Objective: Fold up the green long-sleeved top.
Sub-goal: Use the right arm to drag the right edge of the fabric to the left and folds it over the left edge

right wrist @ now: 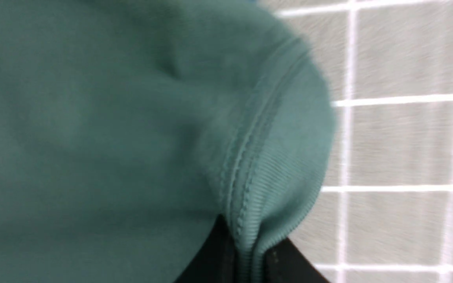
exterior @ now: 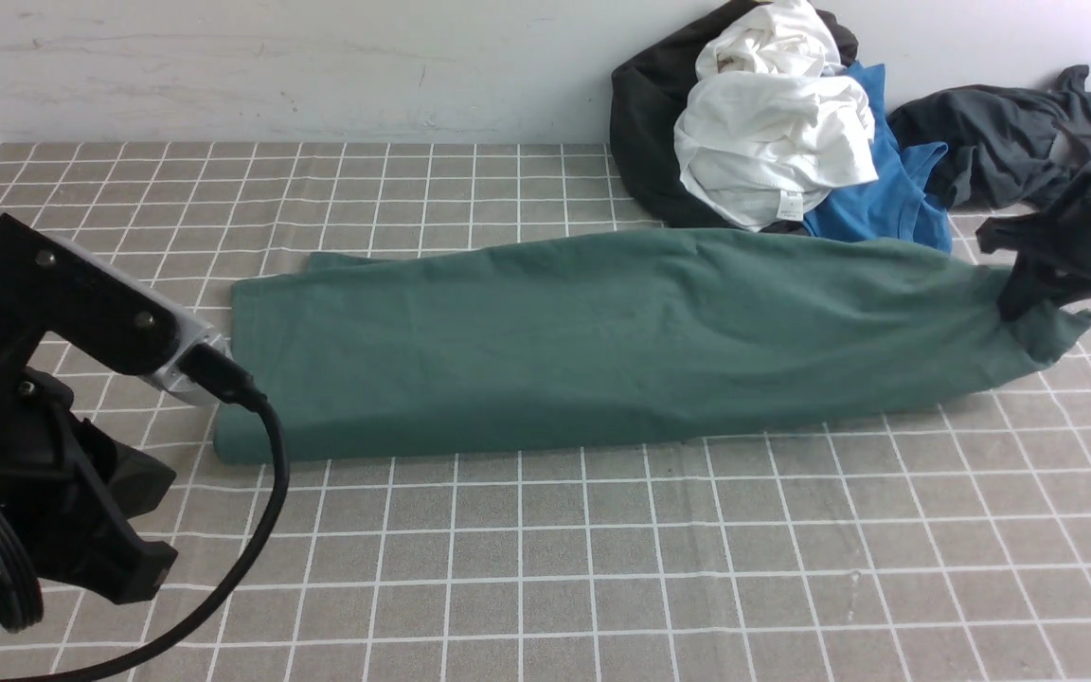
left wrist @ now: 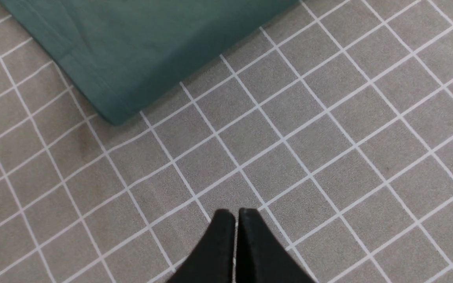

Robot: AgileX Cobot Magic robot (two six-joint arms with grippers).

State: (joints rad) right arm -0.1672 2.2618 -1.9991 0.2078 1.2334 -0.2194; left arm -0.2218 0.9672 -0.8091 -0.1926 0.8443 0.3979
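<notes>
1. Left gripper (left wrist: 236,215) hangs closed and empty over the checked cloth (left wrist: 328,157); the nearest corner of the green long-sleeved top (exterior: 602,341) lies ahead of its tips, apart.
2. Right gripper (exterior: 1019,305) is clamped on the top's ribbed edge, with the long folded band stretching away from it toward the left gripper.

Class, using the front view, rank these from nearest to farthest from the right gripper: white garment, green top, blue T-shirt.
1. The green top: its right end is pinched in the right gripper.
2. The blue T-shirt: behind, slightly left.
3. The white garment: farther left, atop the pile.
</notes>
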